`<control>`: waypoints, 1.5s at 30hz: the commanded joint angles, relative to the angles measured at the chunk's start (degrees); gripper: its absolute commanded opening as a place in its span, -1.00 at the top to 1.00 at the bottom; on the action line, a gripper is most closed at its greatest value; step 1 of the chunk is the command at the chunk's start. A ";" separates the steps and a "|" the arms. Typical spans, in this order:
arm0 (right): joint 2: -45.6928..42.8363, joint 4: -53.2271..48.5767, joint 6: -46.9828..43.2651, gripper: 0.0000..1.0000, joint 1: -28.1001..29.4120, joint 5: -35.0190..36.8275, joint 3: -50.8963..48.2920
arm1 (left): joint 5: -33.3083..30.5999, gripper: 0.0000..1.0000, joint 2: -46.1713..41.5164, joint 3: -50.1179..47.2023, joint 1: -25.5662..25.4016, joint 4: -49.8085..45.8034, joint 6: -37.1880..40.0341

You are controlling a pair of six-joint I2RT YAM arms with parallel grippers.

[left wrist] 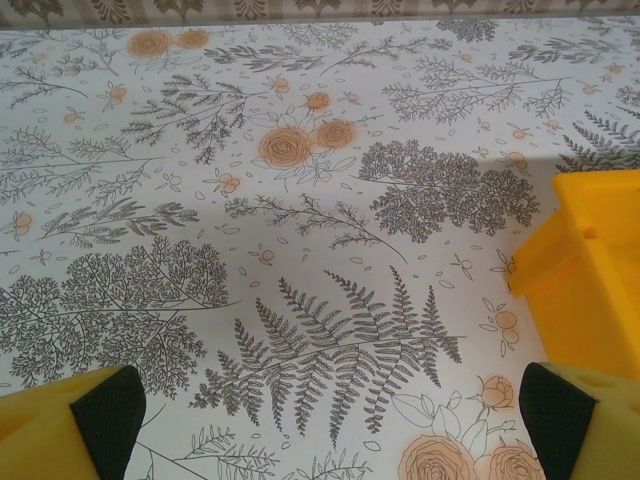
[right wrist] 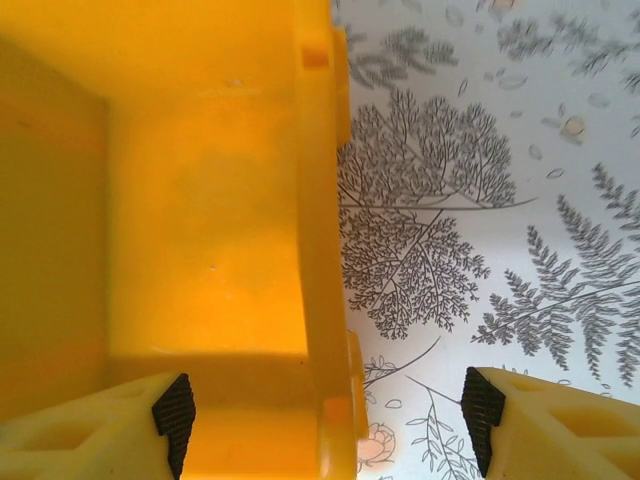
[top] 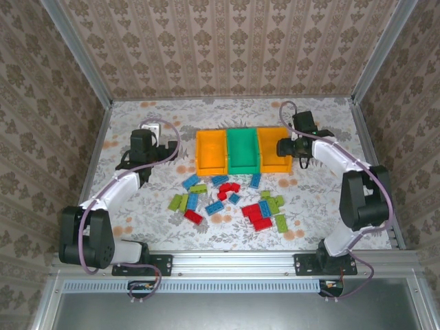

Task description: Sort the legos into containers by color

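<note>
Altogether three containers stand side by side in a row at the far middle of the table (top: 137,199): a left orange-yellow container (top: 211,152), a green container (top: 242,150) and a right orange-yellow container (top: 273,151). The legos (top: 227,199) lie loose on the table just near of that row. There are about nineteen as far as the overhead view lets me count: roughly seven blue legos (top: 192,201), six lime green legos (top: 280,221) and six red legos (top: 262,224). Some touch or overlap, so the tally is not sure. There are two arms, each with one claw. The right claw (right wrist: 320,410) hangs over the right orange-yellow container, its two fingers well apart and holding nothing. The container's right wall runs between them and touches neither, and the legos lie near and left of this claw, well apart from it. The left claw (left wrist: 330,415) is spread wide and empty over bare table just left of the left orange-yellow container, with the legos near and to its right
</note>
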 commanded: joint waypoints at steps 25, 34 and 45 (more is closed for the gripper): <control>1.85 -11.71 17.71 -0.36 25.52 1.77 -7.45 | 1.08 -1.00 2.46 1.22 -1.82 1.83 -1.83; 2.70 -12.73 18.63 -0.27 25.76 3.66 -7.78 | 0.78 -1.00 2.43 1.02 -1.90 1.73 -1.65; 2.56 -12.44 18.96 0.30 25.74 3.39 -7.70 | 0.02 -1.00 1.89 0.64 -2.08 1.33 -1.32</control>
